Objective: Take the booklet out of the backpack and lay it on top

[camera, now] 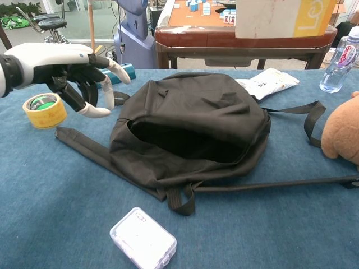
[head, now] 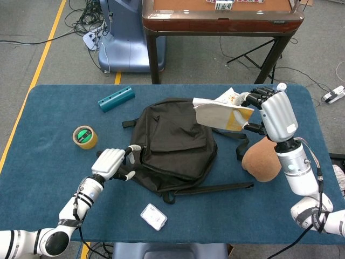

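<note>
So the right hand [head: 272,110] has the booklet [head: 222,115] gripped by its yellow edge, holding it up in the air over the back right corner of the backpack [head: 172,144], not touching the bag. The booklet sticks out to the left of the hand. The backpack lies slumped flat on the blue desk [head: 48,172], mouth gaping toward the front. The left hand [head: 110,163] holds nothing, fingers loosely spread, right beside the bag's left edge.
</note>
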